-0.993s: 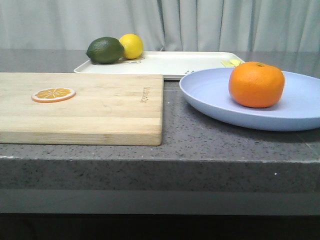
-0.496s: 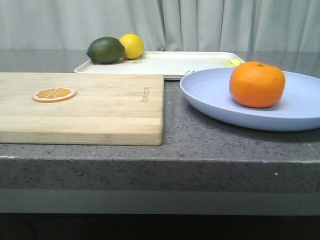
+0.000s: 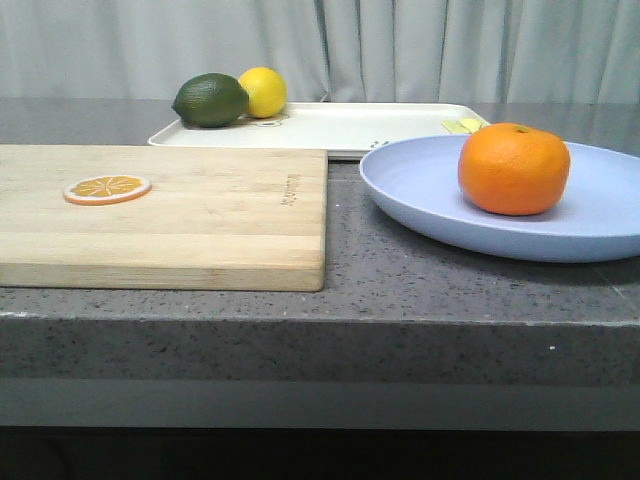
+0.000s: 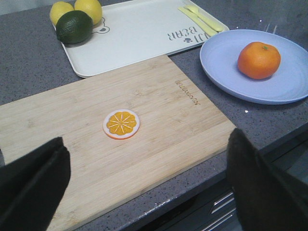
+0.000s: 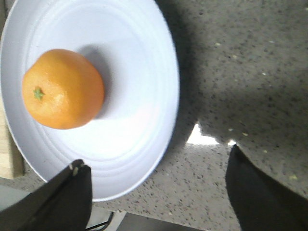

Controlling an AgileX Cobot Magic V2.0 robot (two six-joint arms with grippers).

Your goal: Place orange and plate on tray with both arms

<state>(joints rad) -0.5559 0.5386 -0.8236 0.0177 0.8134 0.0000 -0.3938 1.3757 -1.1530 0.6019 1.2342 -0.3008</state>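
The orange [image 3: 514, 168] sits on the pale blue plate [image 3: 430, 200] at the right of the counter; both show in the left wrist view, orange [image 4: 259, 59] and plate [image 4: 221, 57], and in the right wrist view, orange [image 5: 62, 89] and plate [image 5: 139, 96]. The cream tray [image 3: 350, 125] lies at the back, also in the left wrist view [image 4: 139, 33]. My left gripper [image 4: 149, 180] is open and empty above the counter's front edge, over the cutting board. My right gripper [image 5: 156, 190] is open and empty above the plate's near rim. Neither shows in the front view.
A wooden cutting board [image 3: 200, 215] with an orange slice [image 3: 107, 188] lies at the left. An avocado [image 3: 210, 100] and a lemon [image 3: 263, 91] sit at the tray's far left corner; the left wrist view shows two lemons [image 4: 88, 9]. Yellow utensils [image 4: 199, 19] lie on the tray's right side.
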